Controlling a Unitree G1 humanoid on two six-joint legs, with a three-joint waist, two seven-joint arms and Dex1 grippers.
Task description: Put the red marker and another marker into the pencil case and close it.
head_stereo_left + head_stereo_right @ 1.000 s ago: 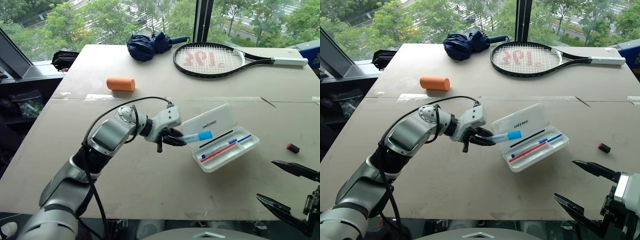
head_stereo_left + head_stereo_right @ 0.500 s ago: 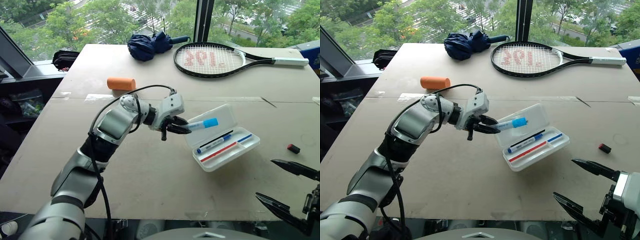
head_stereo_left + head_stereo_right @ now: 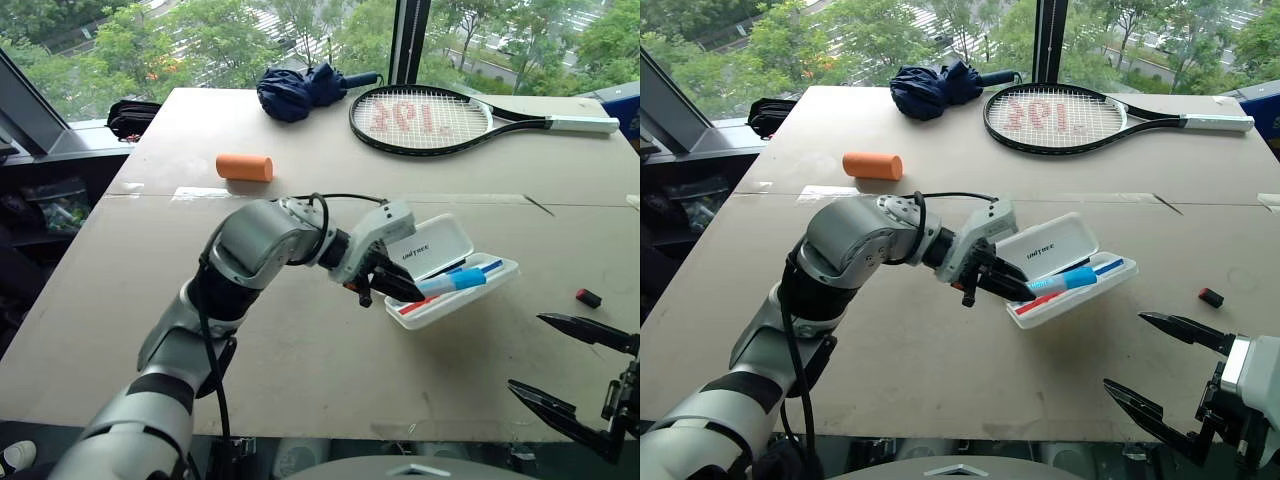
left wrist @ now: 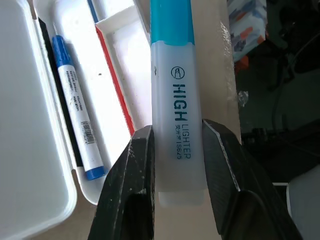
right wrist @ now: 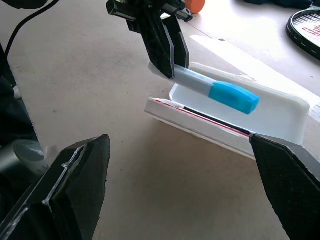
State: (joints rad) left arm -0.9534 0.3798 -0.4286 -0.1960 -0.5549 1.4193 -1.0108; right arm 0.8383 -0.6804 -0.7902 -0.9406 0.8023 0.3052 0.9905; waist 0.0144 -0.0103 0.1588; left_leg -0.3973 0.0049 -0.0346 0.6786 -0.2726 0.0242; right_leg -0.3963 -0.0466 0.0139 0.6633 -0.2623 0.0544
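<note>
the right gripper [image 3: 585, 385] waits with fingers spread wide at the near table edge, while farther in the left gripper [image 3: 392, 288] grasps a blue-capped highlighter [image 3: 452, 281] just above the open pencil case [image 3: 440, 262], where a red marker [image 4: 116, 85] lies.

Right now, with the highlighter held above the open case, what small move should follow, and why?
Probably lower the left hand a little and release: the blue-capped highlighter hangs over the open pencil case, where the red marker already lies.
</note>
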